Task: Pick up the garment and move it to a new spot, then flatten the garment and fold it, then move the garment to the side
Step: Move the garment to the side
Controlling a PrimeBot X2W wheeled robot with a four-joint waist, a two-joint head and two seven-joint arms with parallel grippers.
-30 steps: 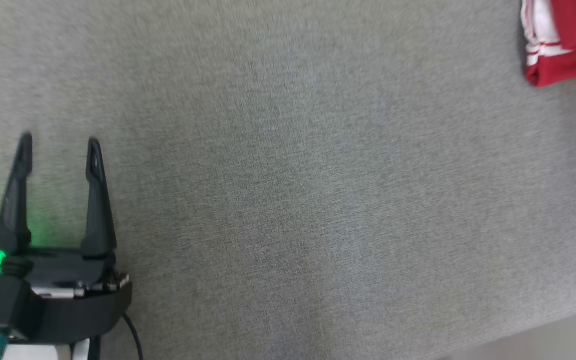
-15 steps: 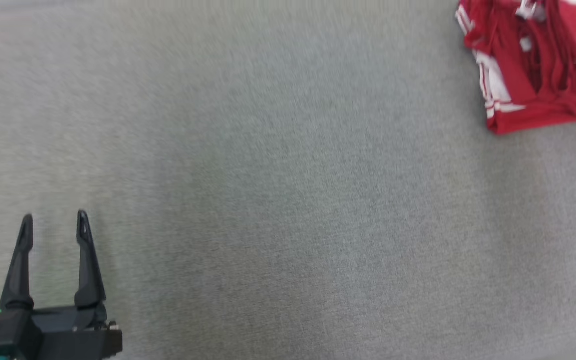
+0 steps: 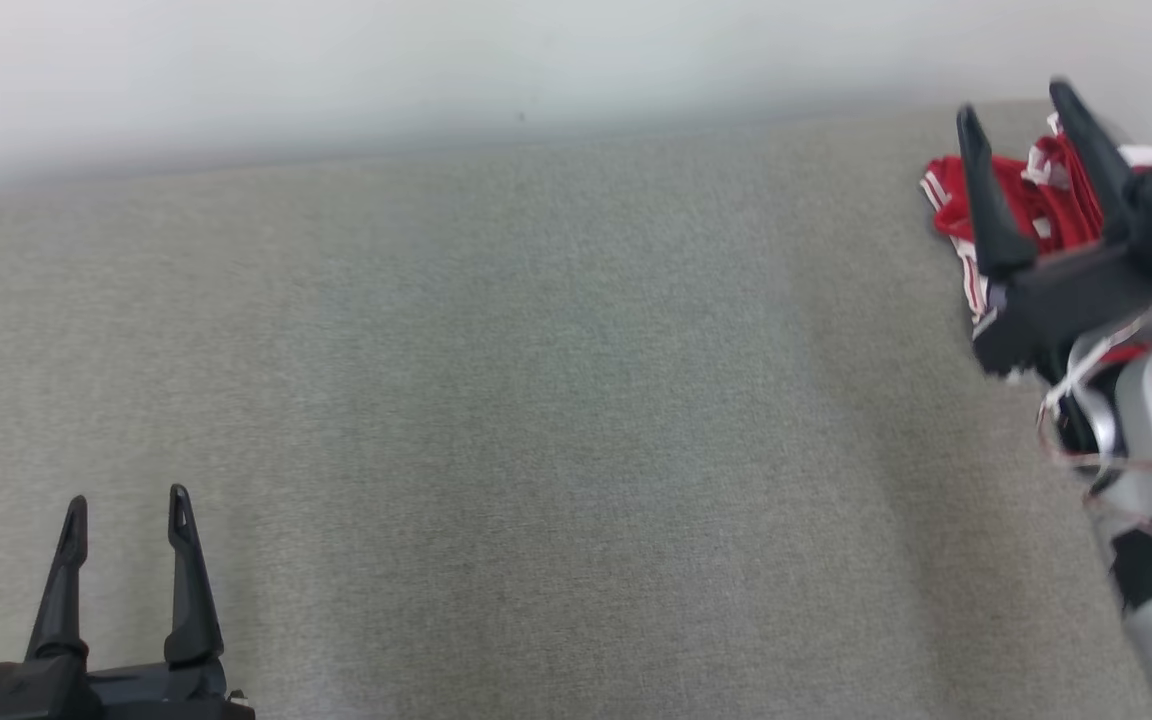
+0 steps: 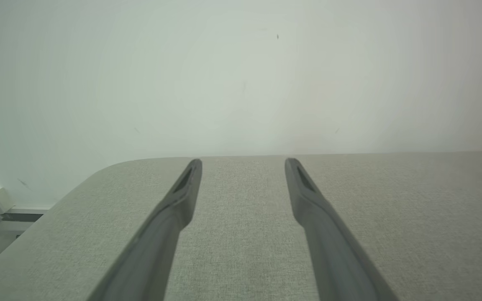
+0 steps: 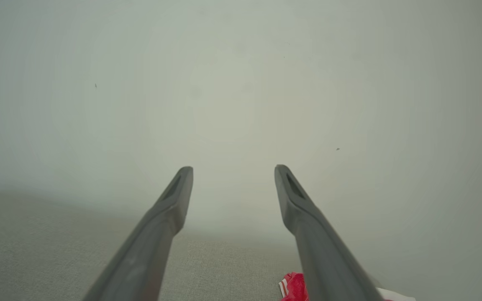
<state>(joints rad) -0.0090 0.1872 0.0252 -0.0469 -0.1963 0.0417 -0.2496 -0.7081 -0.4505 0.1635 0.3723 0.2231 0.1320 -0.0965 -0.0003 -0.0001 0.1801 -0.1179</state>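
- My left gripper (image 3: 127, 497) sits at the near left over the grey table (image 3: 576, 400), fingers spread wide and holding nothing.
- My right gripper (image 3: 1014, 100) hangs at the far right, fingers just as wide and empty.
- The red-and-white garment (image 3: 1051, 205) lies bunched at the table's far right, below my right fingers; I cannot tell whether they touch it.
- A pale wall (image 3: 536, 70) stands beyond.

1. Right gripper (image 5: 233, 169): two dark grey fingers (image 5: 157, 234) rise from the bottom edge, spread wide, with nothing between them.
2. Pale wall (image 5: 241, 83): fills the upper and middle frame and bears a few small dark specks.
3. Grey fabric surface (image 5: 36, 246): lower left and bottom centre.
4. Red garment (image 5: 293, 288), white-striped: bottom edge, right of centre, partly hidden by the right-hand finger; a white patch (image 5: 396, 297) shows beyond that finger.
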